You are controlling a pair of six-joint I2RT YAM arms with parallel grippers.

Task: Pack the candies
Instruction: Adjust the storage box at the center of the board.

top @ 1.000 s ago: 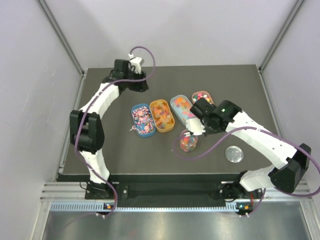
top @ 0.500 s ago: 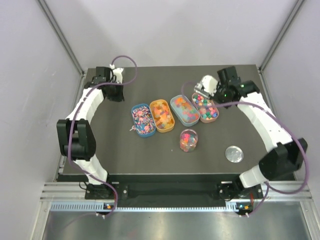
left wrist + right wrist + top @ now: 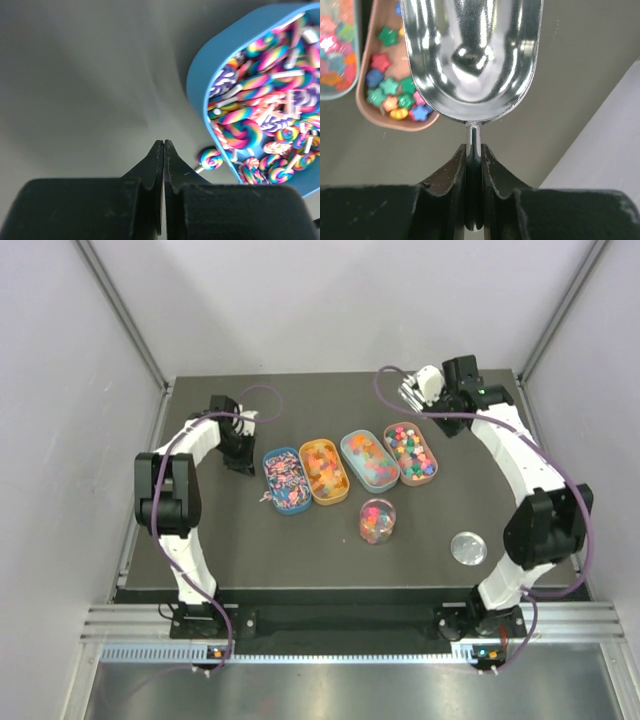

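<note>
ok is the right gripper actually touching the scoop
Touching. The right wrist view shows the right gripper shut on the handle of the scoop, its jaws pressed against both sides.

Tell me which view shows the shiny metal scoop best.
Right wrist: the shiny metal scoop fills the frame, bowl looks empty, handle pinched in the right gripper. Top external shows it small; left wrist misses it.

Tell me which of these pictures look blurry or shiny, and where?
Left wrist view: the candies in the blue tray smear into blur towards the right edge. Right wrist view: the metal scoop glares and mirrors dark shapes. Top view: even light, faint shadows on the table.
</note>
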